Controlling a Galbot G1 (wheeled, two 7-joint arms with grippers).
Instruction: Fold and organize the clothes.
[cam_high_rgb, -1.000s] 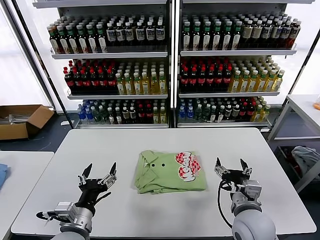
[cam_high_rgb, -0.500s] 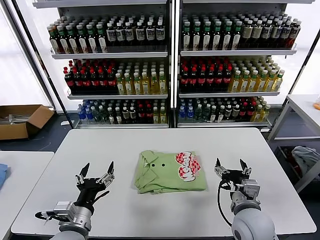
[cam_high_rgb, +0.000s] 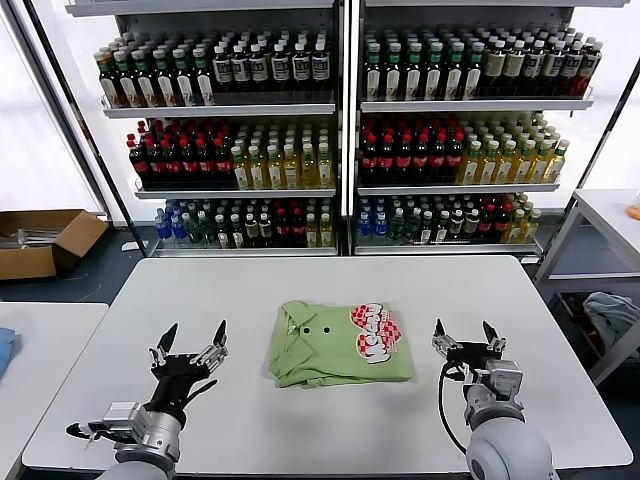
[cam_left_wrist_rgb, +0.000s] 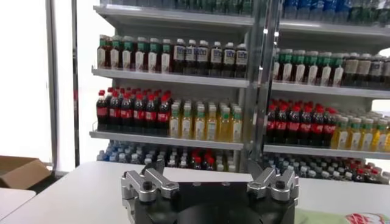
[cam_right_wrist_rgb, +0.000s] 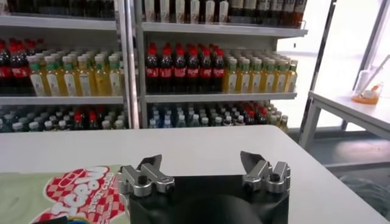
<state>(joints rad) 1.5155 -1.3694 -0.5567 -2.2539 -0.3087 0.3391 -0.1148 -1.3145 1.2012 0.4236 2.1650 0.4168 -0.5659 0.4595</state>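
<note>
The shirt (cam_high_rgb: 340, 344) lies folded mid-surface (cam_high_rgb: 300, 290), long axis left to right, between both tools. The right tool (cam_high_rgb: 468, 338) is nearer, just off its right edge; the left tool (cam_high_rgb: 188, 342) stands farther. Both are spread, holding nothing.

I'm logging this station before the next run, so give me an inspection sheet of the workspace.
Surface: white rectangular table, bare around the garment.
Job's things: light green short-sleeved polo shirt with red-and-white checkered chest print, lying folded at the table's middle, collar and two dark buttons showing.
Clutter: nothing seen on the table.
Grippers: left gripper open, above the table left of the shirt; right gripper open, right of it; neither touches it.
Cables: black cable looping beside the right wrist.
Surroundings: shelves of bottled drinks behind; brown cardboard box on the floor at left.
</note>
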